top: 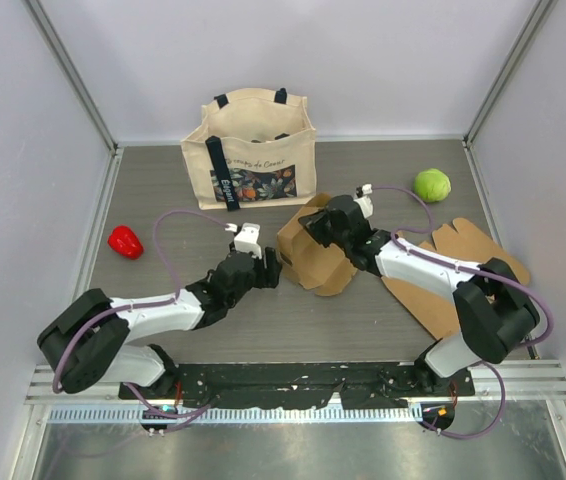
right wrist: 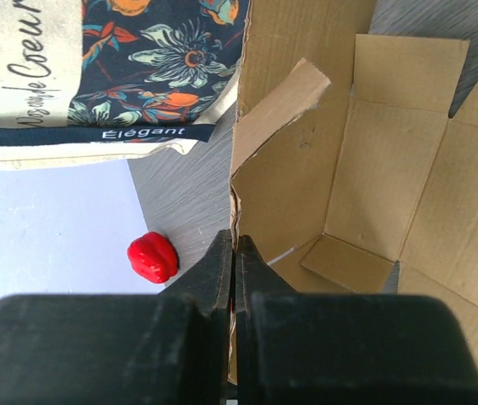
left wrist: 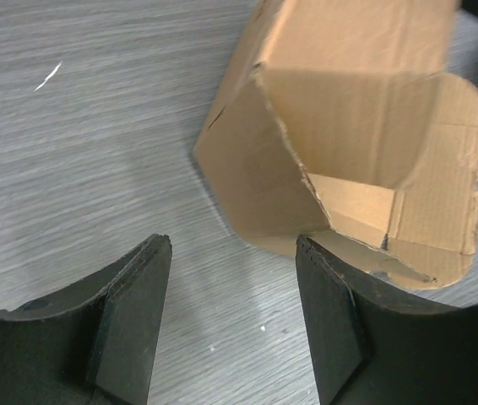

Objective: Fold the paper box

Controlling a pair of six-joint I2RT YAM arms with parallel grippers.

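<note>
Fingers (left wrist: pixel 129 321) of my left gripper (left wrist: pixel 232 249) stand well apart, with only bare table (left wrist: pixel 70 152) between them, and they hold nothing. One fingertip sits right at the near corner of the box (left wrist: pixel 349 126); I cannot tell whether it touches. The box is brown cardboard, half formed, lying on its side with its open end towards that gripper and one flap bent inward.

My right gripper (right wrist: pixel 232 243) is closed tight, pinching the edge of the box's wall from its far side.

From above, the box (top: pixel 318 262) lies mid-table between my two grippers. A bag (top: pixel 250 150) stands just behind the box and a red pepper (top: pixel 125 241) lies well to its left. Right of the box a flat sheet (top: pixel 468 245) of cardboard lies under my right arm, and a green ball (top: pixel 432 184) lies behind that sheet, well apart from the box.
</note>
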